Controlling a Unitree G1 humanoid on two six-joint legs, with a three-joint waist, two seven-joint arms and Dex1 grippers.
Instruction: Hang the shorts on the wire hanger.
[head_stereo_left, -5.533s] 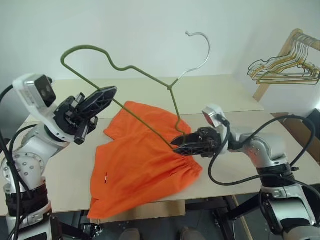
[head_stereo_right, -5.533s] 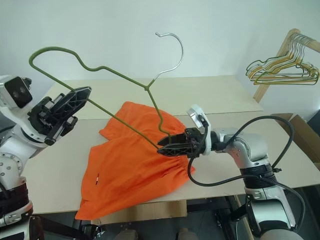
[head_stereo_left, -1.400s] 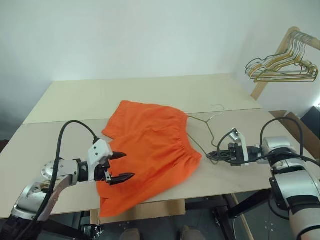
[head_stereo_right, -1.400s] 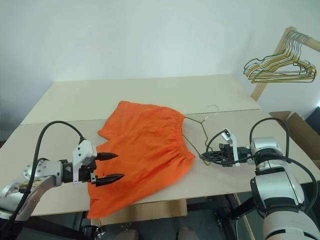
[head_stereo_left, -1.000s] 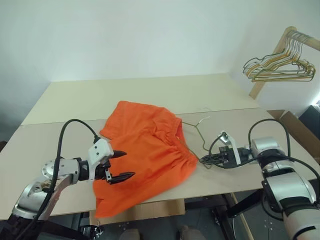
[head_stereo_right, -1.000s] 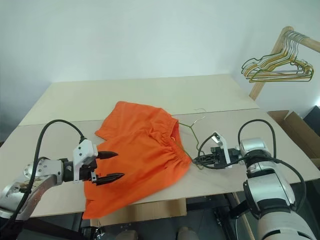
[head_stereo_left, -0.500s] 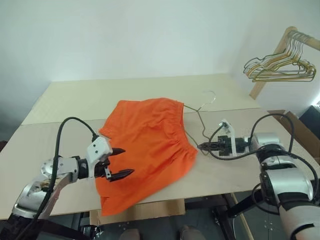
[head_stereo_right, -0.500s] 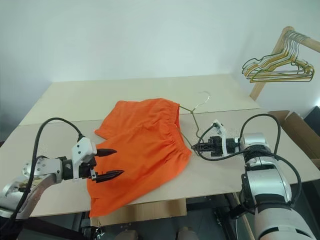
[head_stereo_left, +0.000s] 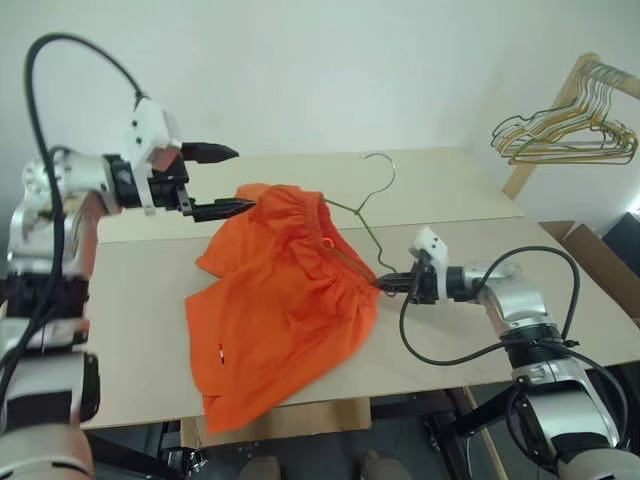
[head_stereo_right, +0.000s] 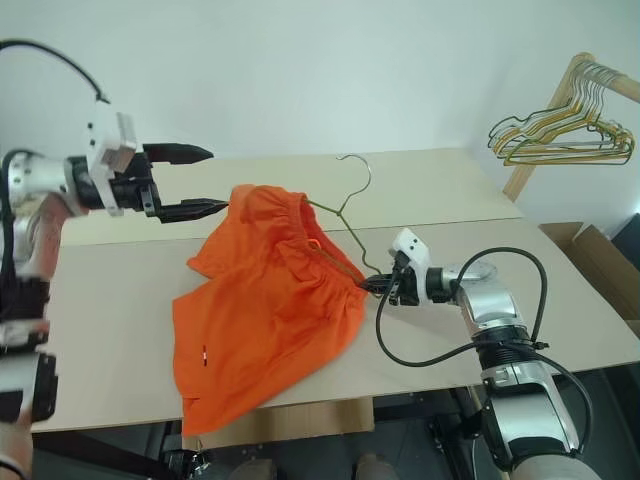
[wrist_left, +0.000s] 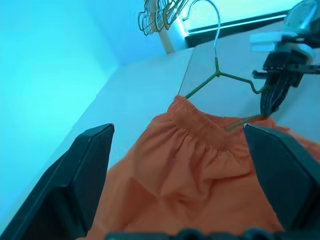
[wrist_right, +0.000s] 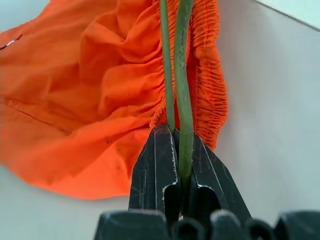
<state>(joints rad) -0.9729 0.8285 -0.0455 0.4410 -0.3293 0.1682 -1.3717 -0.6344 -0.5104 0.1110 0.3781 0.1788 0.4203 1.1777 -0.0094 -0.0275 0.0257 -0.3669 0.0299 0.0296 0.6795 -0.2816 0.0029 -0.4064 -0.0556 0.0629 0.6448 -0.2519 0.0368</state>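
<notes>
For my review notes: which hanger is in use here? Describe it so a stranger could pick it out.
On the pale wooden table, look at the heap of orange shorts. The wire hanger rises out of their waistband, a thin olive-green wire with a silvery hook, its lower end clamped in the right gripper. Unlike the bunched gold and dark hangers on the wooden rack at far right, it is single and threaded into the shorts.
</notes>
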